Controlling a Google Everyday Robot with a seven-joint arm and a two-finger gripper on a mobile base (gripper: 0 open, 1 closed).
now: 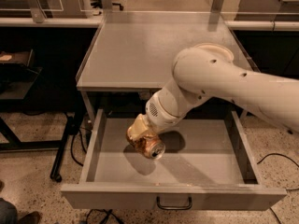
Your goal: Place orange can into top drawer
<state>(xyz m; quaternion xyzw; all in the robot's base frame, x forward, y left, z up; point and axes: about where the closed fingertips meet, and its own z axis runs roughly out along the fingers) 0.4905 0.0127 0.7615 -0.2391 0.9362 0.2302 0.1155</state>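
Position: the gripper (139, 133) is inside the open top drawer (205, 158), over the left-centre of its flat grey bottom, on a white arm (219, 80) that reaches down from the right in front of the edge of the grey tabletop (154, 50).

Jaw state: the jaws are closed on the orange can (150, 146), the tan fingers lying against the upper part of its body.

Location of item: the can is tilted, with its silver end facing down and towards the drawer front. A shadow falls on the drawer bottom just below and to the left of it. Whether the can's lower edge touches the bottom cannot be told.

Handling assessment: judged a thin-walled metal can, stiff enough for a moderate squeeze but liable to dent under a hard one. The glossy wall is likely slippery, so hold depends on clamping across the round body, not on friction at the rims. Weight cannot be judged, since nothing shows whether it is full or empty. The best hold is across the middle of the cylinder, as near as the present grip allows.

Risk: released at this tilt, the can will probably tip onto its side and roll; the low drawer walls should contain it
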